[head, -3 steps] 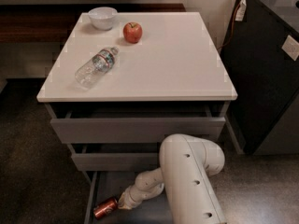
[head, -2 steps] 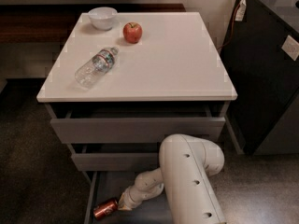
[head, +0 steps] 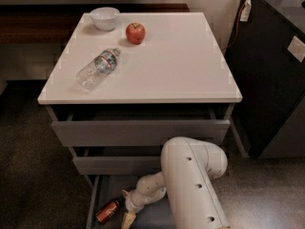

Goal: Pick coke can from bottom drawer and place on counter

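Note:
The coke can (head: pixel 108 210) lies on its side in the open bottom drawer (head: pixel 106 187), near its front left. My gripper (head: pixel 125 207) reaches down into the drawer just right of the can, open, with one fingertip (head: pixel 127 220) by the can's near end; the can is not held. My white arm (head: pixel 190 185) covers the drawer's right part. The white counter (head: pixel 162 61) tops the cabinet above.
On the counter stand a white bowl (head: pixel 105 17) and a red apple (head: pixel 135 33) at the back left, and a clear water bottle (head: pixel 97 69) lies at the left. The two upper drawers (head: pixel 140 131) are slightly ajar. A dark cabinet (head: pixel 276 80) stands at the right.

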You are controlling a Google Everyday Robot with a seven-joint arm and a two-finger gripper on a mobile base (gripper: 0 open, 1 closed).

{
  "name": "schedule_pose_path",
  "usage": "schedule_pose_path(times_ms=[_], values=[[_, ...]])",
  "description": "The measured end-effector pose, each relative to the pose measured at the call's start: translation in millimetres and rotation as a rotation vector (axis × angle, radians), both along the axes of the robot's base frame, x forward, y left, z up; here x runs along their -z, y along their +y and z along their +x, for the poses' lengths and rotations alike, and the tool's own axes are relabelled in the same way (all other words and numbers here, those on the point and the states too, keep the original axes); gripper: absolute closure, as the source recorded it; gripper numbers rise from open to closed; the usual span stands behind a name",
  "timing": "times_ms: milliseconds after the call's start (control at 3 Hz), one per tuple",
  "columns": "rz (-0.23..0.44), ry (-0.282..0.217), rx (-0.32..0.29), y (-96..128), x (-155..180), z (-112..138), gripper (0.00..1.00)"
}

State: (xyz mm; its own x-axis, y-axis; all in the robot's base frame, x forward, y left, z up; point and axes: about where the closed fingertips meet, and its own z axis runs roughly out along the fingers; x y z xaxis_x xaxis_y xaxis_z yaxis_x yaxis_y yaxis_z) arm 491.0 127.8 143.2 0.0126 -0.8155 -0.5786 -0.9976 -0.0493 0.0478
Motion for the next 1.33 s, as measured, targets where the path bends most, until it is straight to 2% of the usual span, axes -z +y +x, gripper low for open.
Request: schedule_pose_path(times_ms=[333,1333], values=[[-0.004,-0.007,-0.020,1,-2,2,0.00],[-0.063,-0.015,-0.199,35,0,25,0.00]])
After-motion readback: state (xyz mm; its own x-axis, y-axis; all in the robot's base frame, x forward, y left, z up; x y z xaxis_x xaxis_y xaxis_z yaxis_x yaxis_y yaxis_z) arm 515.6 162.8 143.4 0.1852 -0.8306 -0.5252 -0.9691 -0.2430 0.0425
